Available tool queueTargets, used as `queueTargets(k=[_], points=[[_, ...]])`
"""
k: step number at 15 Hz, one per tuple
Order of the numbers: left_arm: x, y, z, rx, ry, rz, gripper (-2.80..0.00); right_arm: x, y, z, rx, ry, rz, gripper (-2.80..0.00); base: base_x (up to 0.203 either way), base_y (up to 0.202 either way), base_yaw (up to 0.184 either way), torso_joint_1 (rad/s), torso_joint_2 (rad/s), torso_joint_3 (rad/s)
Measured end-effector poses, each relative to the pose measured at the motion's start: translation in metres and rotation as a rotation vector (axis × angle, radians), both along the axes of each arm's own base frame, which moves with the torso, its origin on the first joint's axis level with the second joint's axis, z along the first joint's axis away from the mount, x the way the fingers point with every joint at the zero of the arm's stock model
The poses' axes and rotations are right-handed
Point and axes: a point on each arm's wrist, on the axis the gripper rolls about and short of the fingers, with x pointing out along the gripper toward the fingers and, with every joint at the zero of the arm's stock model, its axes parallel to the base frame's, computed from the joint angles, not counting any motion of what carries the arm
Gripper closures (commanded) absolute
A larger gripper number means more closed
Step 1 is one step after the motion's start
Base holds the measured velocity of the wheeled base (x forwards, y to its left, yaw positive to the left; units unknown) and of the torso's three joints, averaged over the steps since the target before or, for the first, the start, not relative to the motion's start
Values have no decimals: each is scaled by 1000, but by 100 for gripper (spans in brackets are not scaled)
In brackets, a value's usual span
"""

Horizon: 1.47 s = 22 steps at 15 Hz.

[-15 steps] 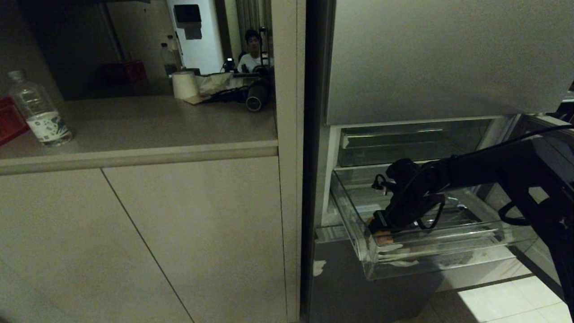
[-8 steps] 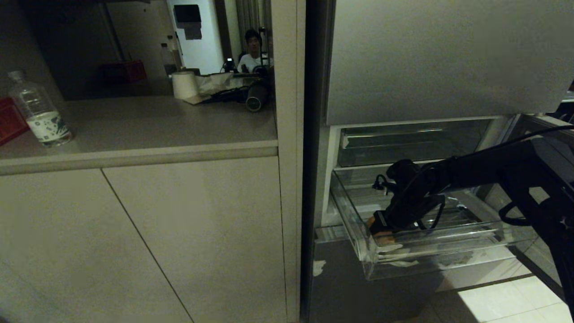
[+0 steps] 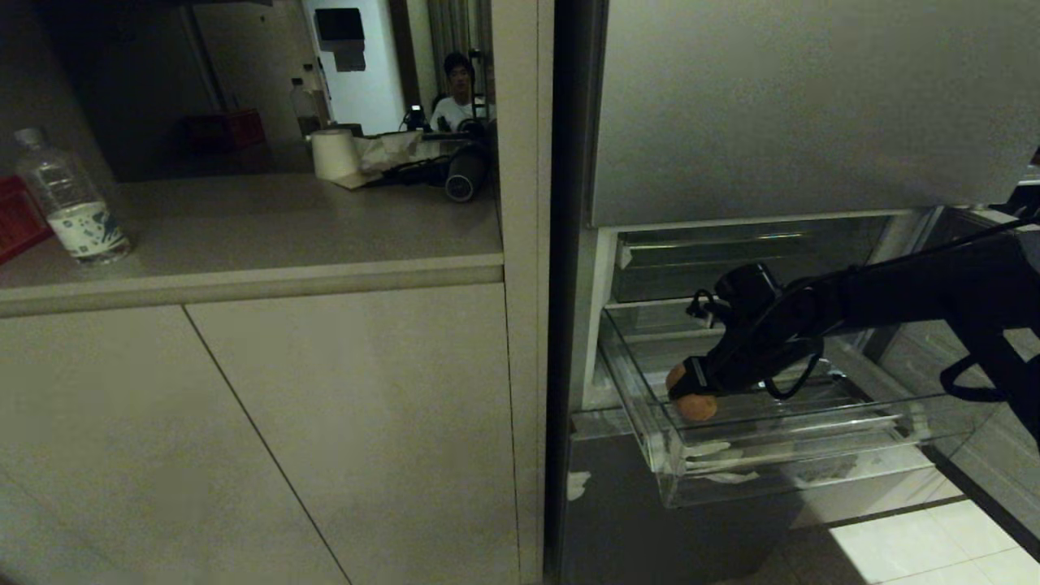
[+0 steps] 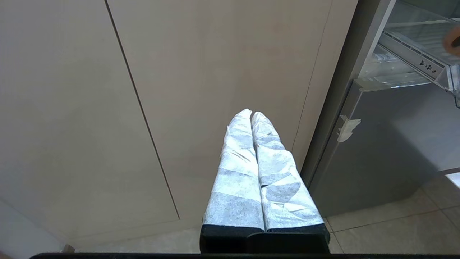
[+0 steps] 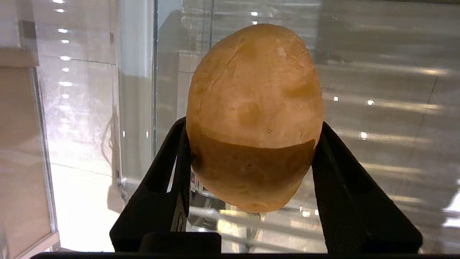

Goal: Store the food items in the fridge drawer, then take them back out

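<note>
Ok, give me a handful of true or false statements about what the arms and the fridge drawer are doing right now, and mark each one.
1. The right gripper is clamped on the tan-orange lump. True.
2. The fridge drawer is pushed fully shut. False: it stands pulled out.
3. The left gripper holds a green pepper. False: its fingers are shut on nothing, facing a cabinet door.
4. A water bottle stands on the counter. True.
5. The lump is held over the drawer's left end. True.
</note>
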Motion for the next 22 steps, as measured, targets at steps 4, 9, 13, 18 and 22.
queueTargets(k=[4, 9, 13, 18, 22], points=[[0, 0, 0, 0, 0, 0, 0, -11, -11, 17, 0, -22, -22, 0, 0, 0, 0, 0, 0, 0], [0, 0, 0, 0, 0, 0, 0, -35, -29, 38, -16, -40, -61, 0, 0, 0, 0, 0, 0, 0], [0, 0, 0, 0, 0, 0, 0, -65, -41, 60, -12, -85, -84, 0, 0, 0, 0, 0, 0, 0], [0, 0, 0, 0, 0, 0, 0, -116, -51, 83, -12, -114, -98, 0, 0, 0, 0, 0, 0, 0], [0, 0, 0, 0, 0, 0, 0, -160, -67, 108, -4, -204, -148, 0, 0, 0, 0, 0, 0, 0]])
